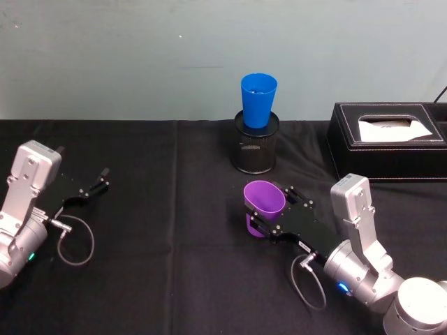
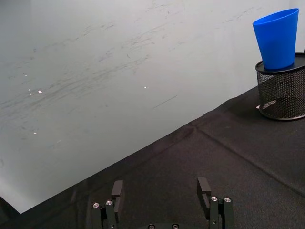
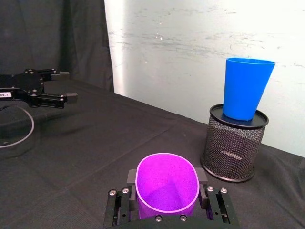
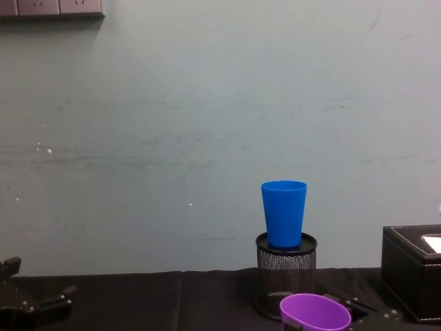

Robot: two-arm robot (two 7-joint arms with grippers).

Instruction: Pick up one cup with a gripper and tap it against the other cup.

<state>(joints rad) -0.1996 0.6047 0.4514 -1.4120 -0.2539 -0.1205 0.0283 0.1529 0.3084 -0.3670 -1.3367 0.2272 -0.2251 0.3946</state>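
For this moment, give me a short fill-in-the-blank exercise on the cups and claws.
1. The right claw is opening around the ____ cup.
2. The blue cup stands upright in the black mesh ____.
3. The left claw is ____ and holds nothing.
4. The black tissue box lies on the robot's ____ side of the table.

Missing words: purple; holder; open; right

It looks like a lab test bench: a black cloth-covered table (image 1: 160, 209) against a scuffed pale wall (image 4: 172, 124), wall sockets (image 4: 52, 7) high above the table.
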